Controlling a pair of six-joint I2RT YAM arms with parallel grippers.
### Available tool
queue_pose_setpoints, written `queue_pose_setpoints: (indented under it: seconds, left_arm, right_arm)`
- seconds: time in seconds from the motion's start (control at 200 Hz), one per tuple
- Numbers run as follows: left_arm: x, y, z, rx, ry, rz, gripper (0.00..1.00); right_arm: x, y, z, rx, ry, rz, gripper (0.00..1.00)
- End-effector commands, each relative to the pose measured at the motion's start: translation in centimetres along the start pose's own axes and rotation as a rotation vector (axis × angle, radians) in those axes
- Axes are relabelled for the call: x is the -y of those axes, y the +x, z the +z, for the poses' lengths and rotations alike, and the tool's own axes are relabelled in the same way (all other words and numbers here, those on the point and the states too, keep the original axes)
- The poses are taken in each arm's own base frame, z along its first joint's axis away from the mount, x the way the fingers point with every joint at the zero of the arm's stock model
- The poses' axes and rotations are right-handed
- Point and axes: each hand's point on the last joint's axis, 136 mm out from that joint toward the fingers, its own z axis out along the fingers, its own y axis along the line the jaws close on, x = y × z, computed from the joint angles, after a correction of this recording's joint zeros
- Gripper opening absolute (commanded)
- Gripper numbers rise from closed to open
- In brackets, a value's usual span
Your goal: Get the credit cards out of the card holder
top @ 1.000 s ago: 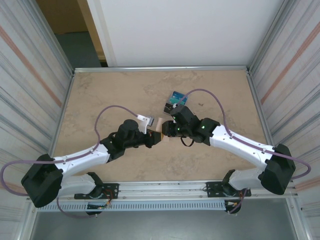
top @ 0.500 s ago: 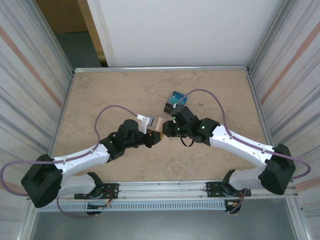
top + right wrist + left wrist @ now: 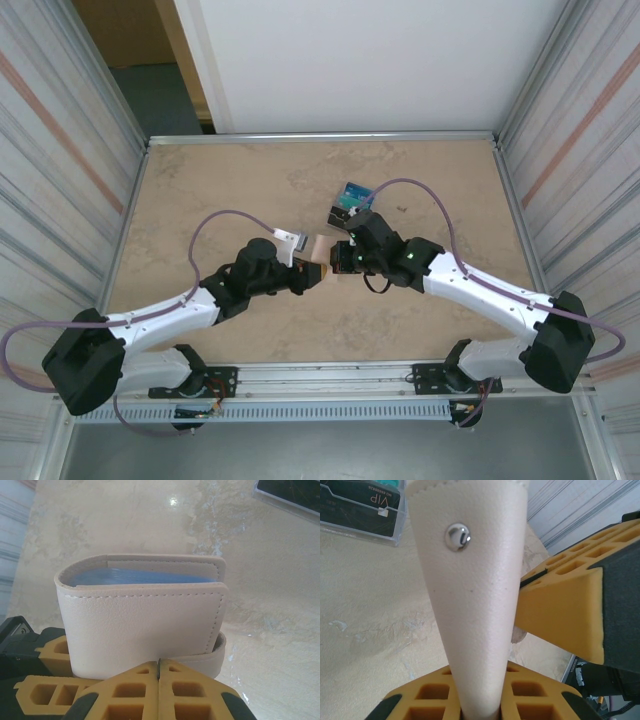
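- L gripper [image 3: 481,707] is clamping the card holder [image 3: 140,615] by its tan spine [image 3: 480,580]; the spine is running up from between the fingers, w/ snap stud [image 3: 457,535] facing the wrist cam.
- R gripper [image 3: 159,680] is sitting at the holder's lower edge w/ fingers pressed fully together; can't tell if anything thin is pinched.
- The card holder is sitting folded between both grippers, mid-table [image 3: 220,180], pale blue inside showing along its top edge.
- The credit cards [image 3: 350,200] are lying in a teal/dark pile just far-right of the holder, apart from it.
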Motion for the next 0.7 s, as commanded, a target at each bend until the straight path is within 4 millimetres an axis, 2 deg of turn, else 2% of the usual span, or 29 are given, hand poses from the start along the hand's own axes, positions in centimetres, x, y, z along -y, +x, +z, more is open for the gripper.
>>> queue_pose_setpoints:
  seconds: [0.0, 0.697]
  left_arm:
    - [2.6, -3.9, -0.8, 0.115, 0.080, 0.022, 0.00]
    - [1.4, -3.8, -1.0, 0.118, 0.064, -0.005, 0.00]
  right_arm:
    - [2.4, 0.7, 0.1, -0.020, 0.075, 0.015, 0.00]
    - [3.6, 0.1, -2.0, 0.036, 0.054, 0.037, 0.00]
